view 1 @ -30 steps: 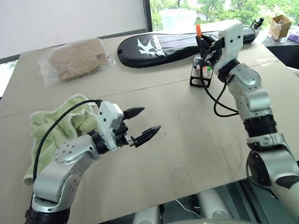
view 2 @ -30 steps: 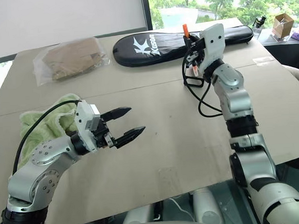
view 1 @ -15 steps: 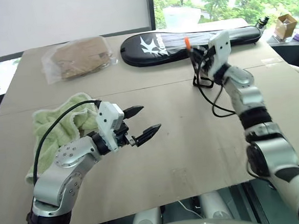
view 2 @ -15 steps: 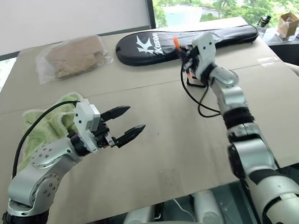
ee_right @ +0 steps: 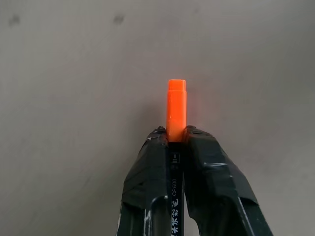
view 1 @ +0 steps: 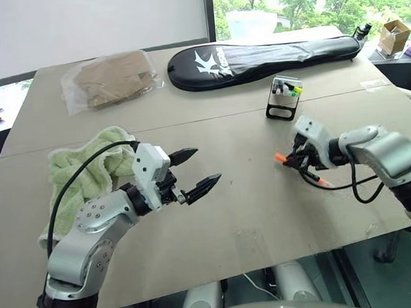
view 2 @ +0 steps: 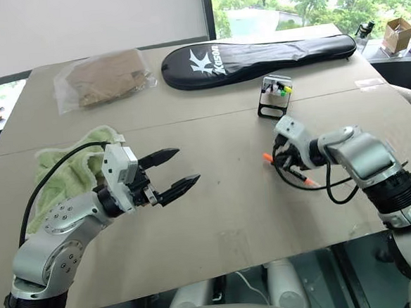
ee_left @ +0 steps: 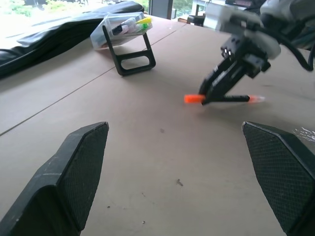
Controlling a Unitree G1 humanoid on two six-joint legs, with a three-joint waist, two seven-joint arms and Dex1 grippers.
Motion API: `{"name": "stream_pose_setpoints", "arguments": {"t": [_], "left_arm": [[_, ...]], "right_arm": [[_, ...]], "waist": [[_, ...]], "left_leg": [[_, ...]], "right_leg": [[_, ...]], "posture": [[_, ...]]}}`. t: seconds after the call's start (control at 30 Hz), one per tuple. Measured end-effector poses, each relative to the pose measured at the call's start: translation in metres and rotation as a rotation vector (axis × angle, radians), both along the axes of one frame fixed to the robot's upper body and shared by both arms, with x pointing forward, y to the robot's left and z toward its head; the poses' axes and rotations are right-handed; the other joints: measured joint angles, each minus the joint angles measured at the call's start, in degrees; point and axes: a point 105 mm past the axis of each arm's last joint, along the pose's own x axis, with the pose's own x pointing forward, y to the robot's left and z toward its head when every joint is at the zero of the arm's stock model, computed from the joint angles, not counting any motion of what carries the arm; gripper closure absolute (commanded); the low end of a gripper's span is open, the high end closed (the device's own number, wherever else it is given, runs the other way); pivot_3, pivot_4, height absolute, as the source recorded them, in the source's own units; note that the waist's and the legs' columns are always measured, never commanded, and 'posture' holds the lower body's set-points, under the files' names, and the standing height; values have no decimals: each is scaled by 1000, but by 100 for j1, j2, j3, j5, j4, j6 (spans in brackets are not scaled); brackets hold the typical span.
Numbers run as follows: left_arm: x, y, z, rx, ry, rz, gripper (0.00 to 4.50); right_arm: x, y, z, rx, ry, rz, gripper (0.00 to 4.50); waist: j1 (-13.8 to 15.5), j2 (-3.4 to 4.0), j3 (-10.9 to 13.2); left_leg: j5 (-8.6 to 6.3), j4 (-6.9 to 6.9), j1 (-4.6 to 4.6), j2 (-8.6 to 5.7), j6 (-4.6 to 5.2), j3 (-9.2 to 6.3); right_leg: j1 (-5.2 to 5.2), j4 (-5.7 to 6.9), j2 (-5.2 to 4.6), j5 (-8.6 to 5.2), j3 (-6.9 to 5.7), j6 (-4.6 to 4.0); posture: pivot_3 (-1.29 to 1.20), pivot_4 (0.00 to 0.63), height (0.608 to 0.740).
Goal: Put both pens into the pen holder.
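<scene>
Fingers of the right gripper pinch the orange-capped pen low over the table — the pen lies nearly flat, orange cap toward the left gripper, whose jaws stand apart above the tabletop. Pen holder stands beyond, just short of the black bag.

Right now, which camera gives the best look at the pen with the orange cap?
The right wrist view: the orange-capped pen sits close up, pinched in the right gripper, its printed barrel readable. The left wrist view shows its whole length from the side, low over the table. Both eye views show it small and far.
</scene>
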Motion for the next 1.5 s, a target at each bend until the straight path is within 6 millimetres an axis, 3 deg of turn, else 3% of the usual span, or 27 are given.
{"name": "stream_pose_setpoints", "arguments": {"t": [0.2,0.43,0.53,0.73,0.77,1.0,1.13,1.23,1.33,1.43,1.5], "left_arm": [[1,-3,-3,2,9,-14,0],[-11,-6,-6,28,20,-97,0],[-16,-7,-6,52,19,-143,0],[-20,-8,-8,58,15,-167,0],[-20,-8,-8,59,16,-167,0],[-21,-8,-10,60,7,-160,0],[-22,-6,-16,51,22,-128,0],[-23,-3,-20,48,31,-95,0],[-24,-3,-21,33,34,-76,0],[-24,-3,-22,29,33,-66,0],[-22,-3,-20,28,6,-64,0]], "right_arm": [[-4,7,-6,-69,8,78,775],[5,5,3,-240,86,15,775],[9,8,7,-241,137,-30,1479],[18,10,11,-263,216,-119,4330],[19,11,11,-273,220,-117,4464],[21,14,10,-321,203,-99,4464],[27,13,14,-177,141,-86,4464],[39,18,51,4,-29,-67,4464],[47,31,117,250,-313,-65,4464],[52,42,144,460,-419,-105,4464],[61,47,164,703,-530,-142,4464]], "waist": [[-2,-41,-25],[47,-44,-28],[38,-44,-28],[30,-41,-26],[26,-41,-26],[16,-48,-32],[1,-45,-27],[-8,-18,-9],[8,-17,-8],[15,-19,-9],[15,-14,-7]], "left_leg": [[0,17,23,7,1,-3],[0,20,11,2,1,-12],[0,16,6,2,2,-12],[-1,8,0,2,2,-18],[-1,7,2,3,2,-19],[-1,8,9,4,2,-20],[-1,9,4,3,2,-11],[-1,7,-6,3,2,-7],[-1,-2,-13,6,1,-14],[-1,-4,-16,9,1,-15],[-1,-4,-17,7,1,-6]], "right_leg": [[28,1,-1,-1,0,2],[22,2,-9,3,-9,-5],[18,-4,-9,14,-10,-23],[10,-7,-8,13,-17,-24],[10,-6,-7,13,-18,-24],[16,-3,-7,12,-20,-22],[11,-3,-7,12,-11,-19],[-6,4,-6,17,-7,-14],[-17,6,2,28,-12,1],[-19,6,2,29,-13,0],[-20,2,0,30,-5,0]], "posture": [[0,150,740],[0,150,740],[0,150,740],[0,150,740],[0,150,740],[0,150,740],[0,150,740],[0,150,740],[0,150,740],[0,150,740],[0,150,740]]}}
